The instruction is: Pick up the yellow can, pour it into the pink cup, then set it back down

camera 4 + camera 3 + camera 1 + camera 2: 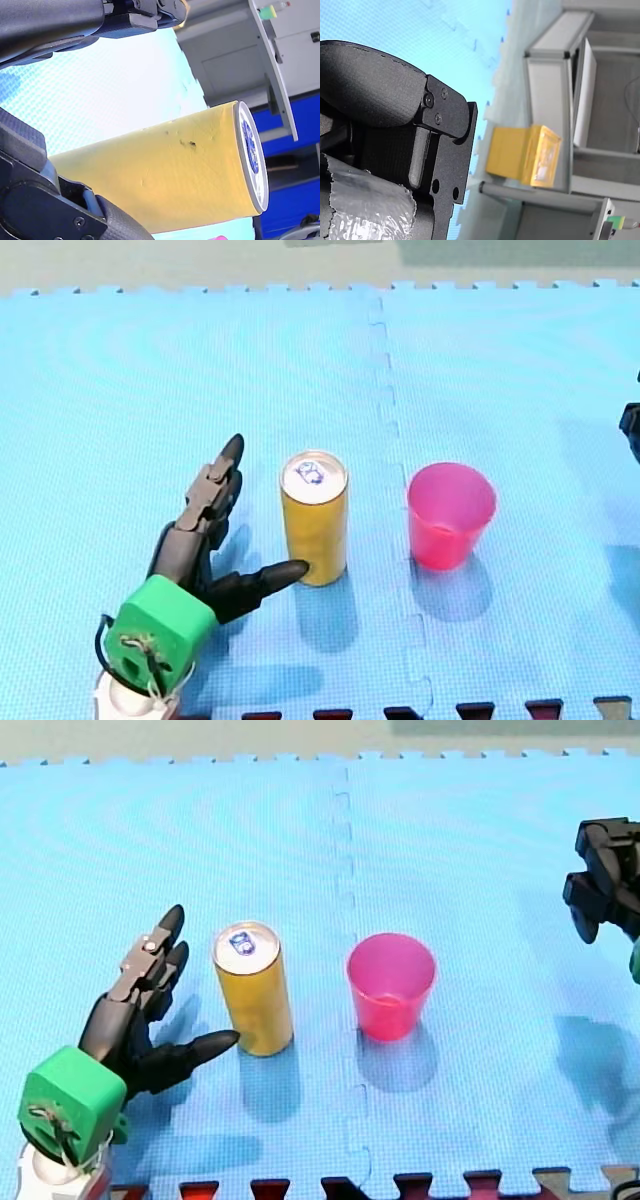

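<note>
Blue foam mat [200, 370], left hand [195, 550] nearest, unclenched, thumb tip raised near the upright yellow can [315, 520], pink cup [450, 515] just right of it, right hand [605, 870] farther off at the right edge, state unclear

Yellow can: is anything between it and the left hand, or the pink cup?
Nothing visible. The left hand is beside the yellow can; bare mat lies between can and pink cup. The right hand is far right.
</note>
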